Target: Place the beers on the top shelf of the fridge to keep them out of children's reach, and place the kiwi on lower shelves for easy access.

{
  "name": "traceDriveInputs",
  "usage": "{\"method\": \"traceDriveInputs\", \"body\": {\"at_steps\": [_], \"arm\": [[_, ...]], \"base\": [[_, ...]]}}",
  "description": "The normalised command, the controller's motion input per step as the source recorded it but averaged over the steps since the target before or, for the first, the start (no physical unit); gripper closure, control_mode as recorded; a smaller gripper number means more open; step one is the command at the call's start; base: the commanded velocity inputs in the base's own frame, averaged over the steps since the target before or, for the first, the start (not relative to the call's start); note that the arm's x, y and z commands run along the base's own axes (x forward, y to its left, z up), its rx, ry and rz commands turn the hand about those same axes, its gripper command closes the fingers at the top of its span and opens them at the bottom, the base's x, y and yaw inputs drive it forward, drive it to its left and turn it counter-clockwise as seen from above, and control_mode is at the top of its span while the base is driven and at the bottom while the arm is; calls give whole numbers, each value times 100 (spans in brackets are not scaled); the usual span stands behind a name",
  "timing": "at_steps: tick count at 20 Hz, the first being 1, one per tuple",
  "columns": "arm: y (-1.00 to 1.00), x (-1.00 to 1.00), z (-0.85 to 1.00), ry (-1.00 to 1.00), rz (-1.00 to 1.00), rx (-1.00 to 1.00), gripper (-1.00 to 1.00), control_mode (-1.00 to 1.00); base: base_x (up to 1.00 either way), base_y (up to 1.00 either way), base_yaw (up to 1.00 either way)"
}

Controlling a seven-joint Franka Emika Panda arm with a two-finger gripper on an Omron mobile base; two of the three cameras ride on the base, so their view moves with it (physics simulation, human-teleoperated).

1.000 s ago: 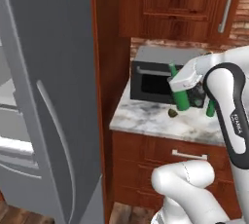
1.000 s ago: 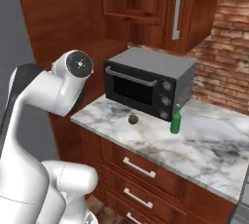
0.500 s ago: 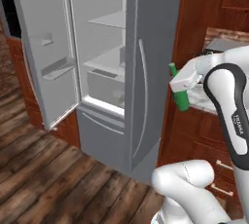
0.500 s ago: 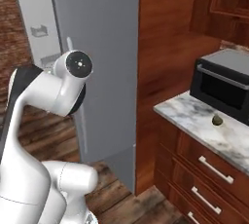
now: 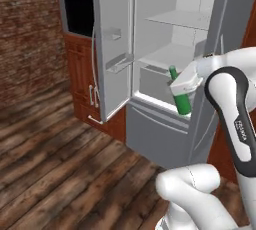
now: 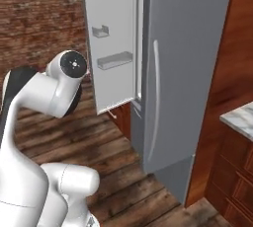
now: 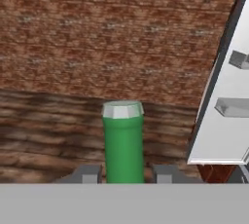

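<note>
Base has swung from the oven worktop round to the fridge [image 5: 165, 49]; whole view shifted, so camera moved. Claw [image 7: 124, 173] stays clamped on one beer bottle [image 5: 181, 95], carried upright at 3 o'clock of the open cavity. Top shelf [image 5: 186, 18] above, bare. Placement looks next.

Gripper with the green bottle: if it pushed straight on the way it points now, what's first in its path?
Probably nothing close. The gripper, shut on the bottle, points past the open fridge door toward wood floor and the brick wall; the door's edge sits right, depth unclear.
</note>
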Motion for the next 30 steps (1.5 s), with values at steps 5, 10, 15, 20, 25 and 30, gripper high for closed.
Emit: {"method": "traceDriveInputs", "body": {"at_steps": [5,10,15,20,25,30], "arm": [[0,0,0,0,0,0,100,100],[0,0,0,0,0,0,100,100],[0,0,0,0,0,0,100,100],[0,0,0,0,0,0,100,100],[0,0,0,0,0,0,100,100],[0,0,0,0,0,0,100,100]], "base": [[0,44,-31],[8,36,-55],[23,62,-63],[23,88,-57],[19,96,-49],[22,56,-37]]}}
